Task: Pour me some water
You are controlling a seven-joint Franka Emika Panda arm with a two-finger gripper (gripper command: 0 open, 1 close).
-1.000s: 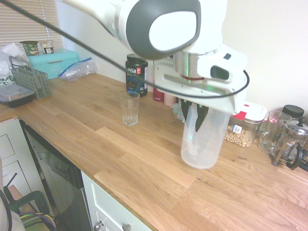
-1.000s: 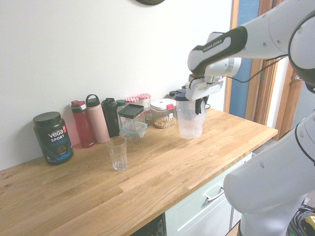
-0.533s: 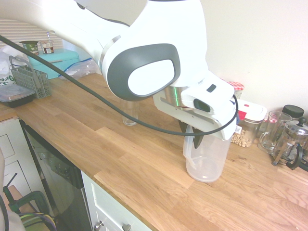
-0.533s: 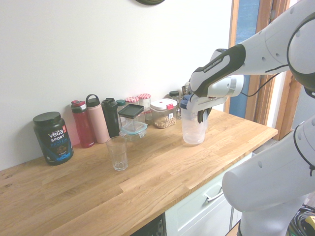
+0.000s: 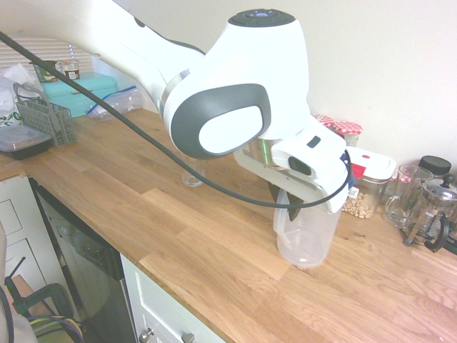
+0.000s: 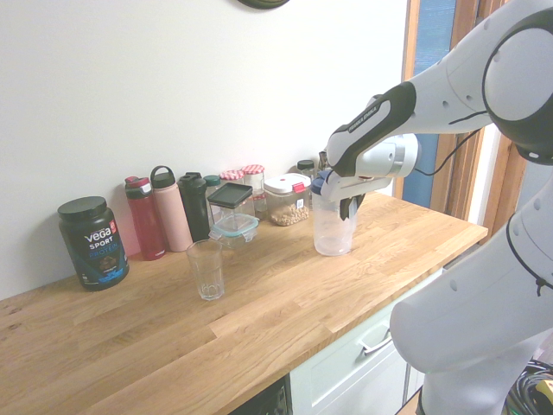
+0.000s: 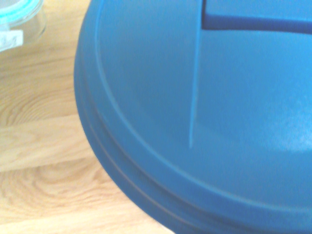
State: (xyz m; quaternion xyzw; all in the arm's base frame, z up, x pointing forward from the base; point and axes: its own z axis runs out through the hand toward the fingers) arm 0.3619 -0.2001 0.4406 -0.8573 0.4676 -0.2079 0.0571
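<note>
Black tub [image 6: 92, 241] labelled "Vega Sport", clear glass [image 6: 206, 269]

The wooden counter [image 5: 214, 236] is seen from in front by both exterior views, from opposite ends. The drinking glass [image 6: 206, 270] is shared between them. The pitcher's blue lid [image 7: 204, 112] is viewed from very close above.

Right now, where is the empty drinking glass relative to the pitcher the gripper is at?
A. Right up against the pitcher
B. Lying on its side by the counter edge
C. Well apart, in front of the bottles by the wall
C: the glass stands upright in front of the bottles, with bare counter between it and the pitcher.
</note>
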